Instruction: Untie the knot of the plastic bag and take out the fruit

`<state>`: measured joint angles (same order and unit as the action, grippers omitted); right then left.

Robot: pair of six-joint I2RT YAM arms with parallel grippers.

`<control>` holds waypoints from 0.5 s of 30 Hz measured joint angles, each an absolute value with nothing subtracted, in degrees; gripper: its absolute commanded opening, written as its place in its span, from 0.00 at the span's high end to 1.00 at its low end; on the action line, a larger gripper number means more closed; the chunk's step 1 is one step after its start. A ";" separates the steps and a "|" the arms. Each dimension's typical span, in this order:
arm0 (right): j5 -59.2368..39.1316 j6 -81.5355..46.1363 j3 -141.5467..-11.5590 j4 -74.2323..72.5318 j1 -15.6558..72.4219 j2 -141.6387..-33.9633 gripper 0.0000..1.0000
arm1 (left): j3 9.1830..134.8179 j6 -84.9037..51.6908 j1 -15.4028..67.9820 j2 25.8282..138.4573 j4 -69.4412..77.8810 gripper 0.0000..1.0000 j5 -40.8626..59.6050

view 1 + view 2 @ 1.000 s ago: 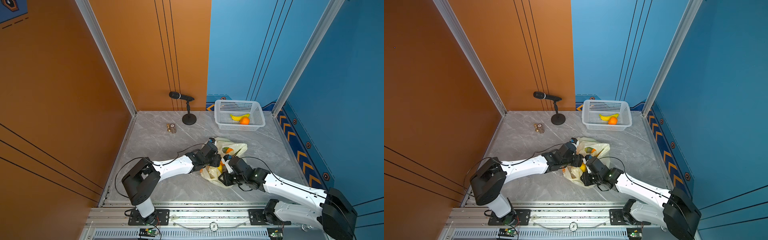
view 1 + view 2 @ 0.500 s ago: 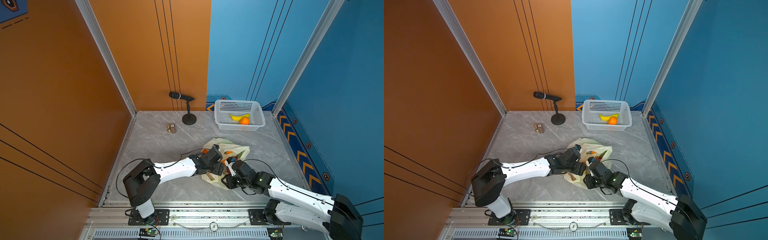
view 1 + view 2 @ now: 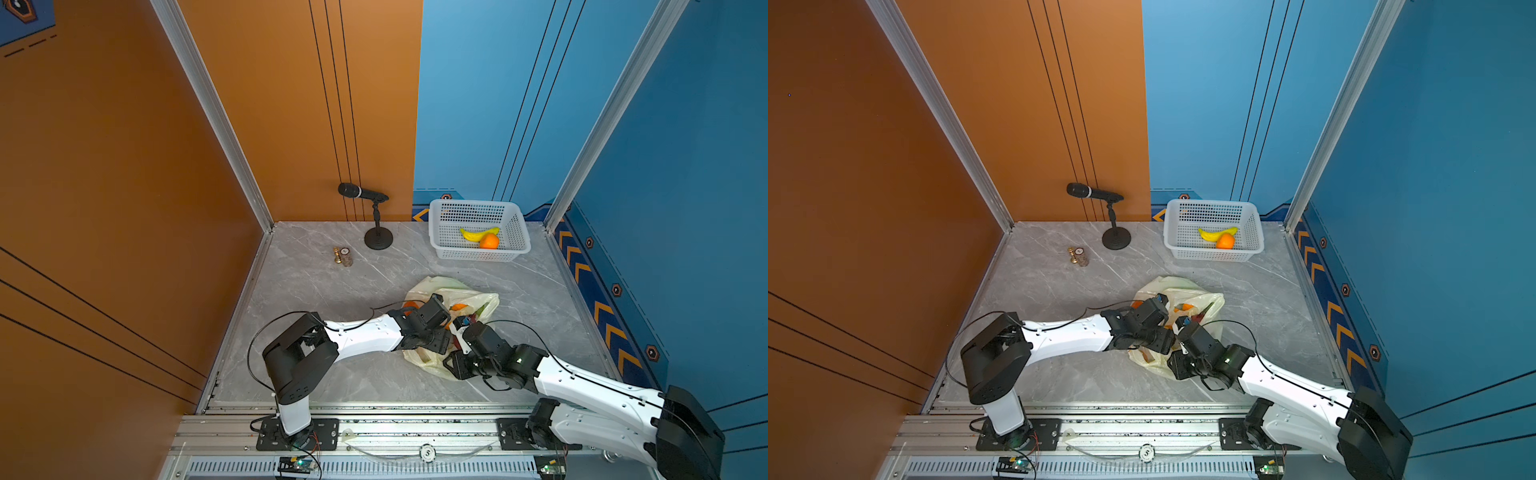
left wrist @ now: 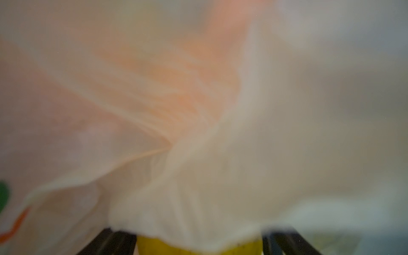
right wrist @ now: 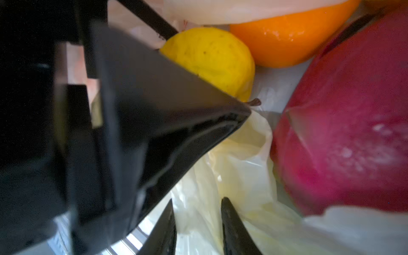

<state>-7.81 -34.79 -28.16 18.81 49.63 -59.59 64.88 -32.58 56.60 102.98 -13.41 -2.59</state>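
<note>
A pale-yellow plastic bag point(image 3: 436, 286) lies on the counter point(image 3: 316, 282), its mouth gaping; no knot shows. The left claw point(image 4: 199, 242) is nearer the fruit. The lemon point(image 5: 212, 57) fills the gap between its spread fingers, not yet gripped. The right claw point(image 5: 198, 223) stands part open around bag film beside the dragon fruit point(image 5: 353, 132). Blurred film veils the left wrist view.

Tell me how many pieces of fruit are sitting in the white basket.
2. A banana lies across the middle of the white basket, and an orange sits right beside it, nearer the arms. The near wall could hide something low.
</note>
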 measured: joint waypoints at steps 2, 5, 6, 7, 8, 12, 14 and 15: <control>-7.62 -34.79 -27.99 18.83 49.63 -59.59 0.64 | 65.78 -32.60 56.42 103.68 -13.93 0.27 -2.52; -7.25 -34.74 -27.99 18.83 49.63 -59.55 0.58 | 66.48 -32.62 56.31 104.05 -14.66 0.35 -2.52; -7.18 -34.70 -27.99 18.85 49.63 -59.44 0.55 | 66.48 -32.67 56.31 104.05 -14.72 0.39 -2.55; -7.03 -34.61 -27.99 18.90 49.63 -59.22 0.51 | 66.48 -32.64 56.31 104.05 -14.72 0.41 -2.55; -6.79 -34.54 -27.99 18.96 49.63 -58.92 0.47 | 66.48 -32.64 56.31 104.05 -14.72 0.42 -2.55; -4.67 -33.93 -28.16 20.82 49.84 -56.42 0.31 | 66.48 -32.60 56.31 104.03 -14.66 0.46 -2.42; -3.60 -33.63 -28.86 22.48 49.84 -54.98 0.27 | 66.46 -32.58 56.21 103.92 -14.61 0.47 -2.13; -3.11 -33.43 -29.32 23.24 49.71 -54.24 0.26 | 66.35 -32.49 56.10 103.83 -14.50 0.48 -1.91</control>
